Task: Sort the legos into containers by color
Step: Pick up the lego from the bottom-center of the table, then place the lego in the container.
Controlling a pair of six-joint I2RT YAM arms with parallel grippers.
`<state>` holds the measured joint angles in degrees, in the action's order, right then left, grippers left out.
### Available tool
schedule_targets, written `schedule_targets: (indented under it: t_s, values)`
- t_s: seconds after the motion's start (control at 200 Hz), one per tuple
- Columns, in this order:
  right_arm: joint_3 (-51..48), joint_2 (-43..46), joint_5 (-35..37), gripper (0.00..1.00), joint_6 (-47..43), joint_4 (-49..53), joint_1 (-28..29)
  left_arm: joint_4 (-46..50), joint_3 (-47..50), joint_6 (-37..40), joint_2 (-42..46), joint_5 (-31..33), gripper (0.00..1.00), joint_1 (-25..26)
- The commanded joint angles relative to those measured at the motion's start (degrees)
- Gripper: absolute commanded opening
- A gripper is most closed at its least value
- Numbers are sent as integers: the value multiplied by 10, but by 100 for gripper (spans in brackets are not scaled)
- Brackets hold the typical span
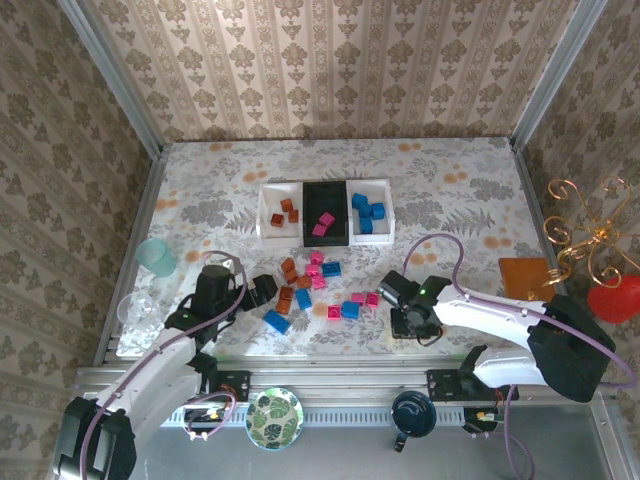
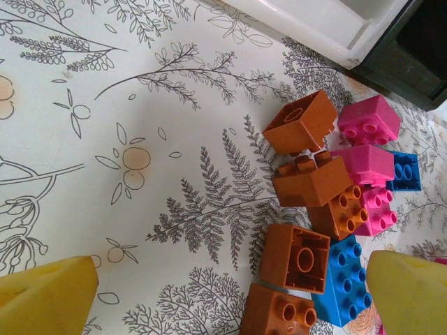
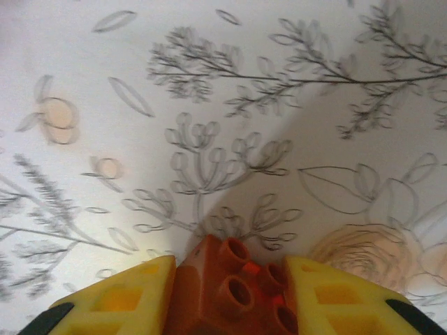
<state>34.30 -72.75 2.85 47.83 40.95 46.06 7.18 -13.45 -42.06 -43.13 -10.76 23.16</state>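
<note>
**Q:** Where is the orange brick?
**A:** It is clamped between the right gripper's yellow fingers, over bare worktop.

**Q:** Counts?
**A:** There are three containers. One holds three orange bricks, one two pink, and one blue ones too merged to count. The left gripper, jaws wide apart, faces the loose legos: five orange, three pink, two blue.

**Q:** Views?
**A:** The right wrist view resolves the grip; the top view shows the containers' contents.

Top camera high overhead — both wrist cameras close, seemingly facing tablecloth.
</note>
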Motion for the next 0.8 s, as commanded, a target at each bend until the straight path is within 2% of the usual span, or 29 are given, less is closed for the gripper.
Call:
schedule_targets:
  t_s: [0.0, 0.125, 0.265, 0.395, 0.54, 0.795]
  values:
    - [50, 20, -8, 31, -21, -12, 5, -6, 4, -7, 6, -8, 100, -5]
    - [134, 14, -2, 29, -71, -25, 5, 3, -1, -7, 14, -5, 100, -5]
    - [269, -64, 2, 29, -144, -72, 2, 7, -6, -11, 22, -3, 100, -5]
    - [401, -192, 12, 29, -193, -124, -3, 22, -15, -10, 24, -4, 100, -6]
    - [542, -338, 3, 29, -199, -163, -25, 30, -14, -13, 34, -3, 100, -6]
    - [768, -530, 45, 30, -197, -137, -25, 31, -17, -13, 34, -10, 100, -5]
